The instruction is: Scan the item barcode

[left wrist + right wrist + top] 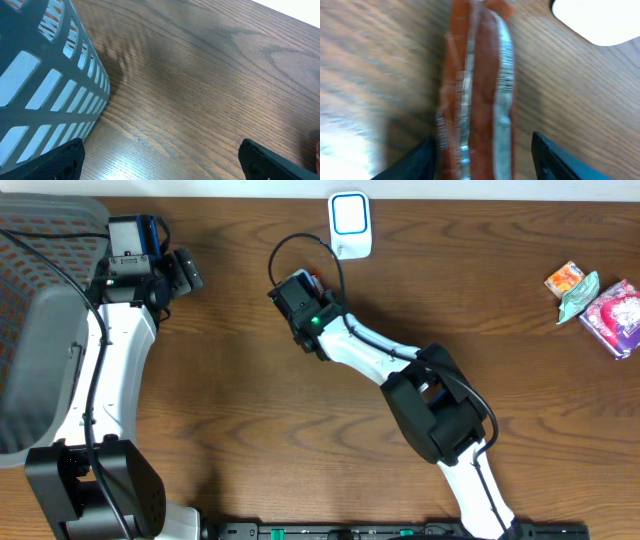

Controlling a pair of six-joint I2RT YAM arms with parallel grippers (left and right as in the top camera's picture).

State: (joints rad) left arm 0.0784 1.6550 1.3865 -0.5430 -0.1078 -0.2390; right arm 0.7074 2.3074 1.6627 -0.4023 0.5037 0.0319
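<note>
Overhead, the right gripper [304, 288] is seen near the back middle of the desk [230, 410], just beside the white scanner [350, 222]. A reddish-brown packet [316, 280] is seen at its tip. From the right wrist, the packet is shown standing on edge between the jaws, blurred. Its silver seams run away from the camera toward a corner of the scanner. One finger [417, 160] seems to touch the packet, while a strip of desk is seen between the packet and the other finger. Whether the packet is grasped cannot be told. The left gripper [185, 272] is seen at the far left, beside a grey basket [40, 330]. Its jaws are spread wide over the wood with nothing between them. A few more snack packets [615, 315] are seen lying at the far right of the desk, well apart from the scanner.
</note>
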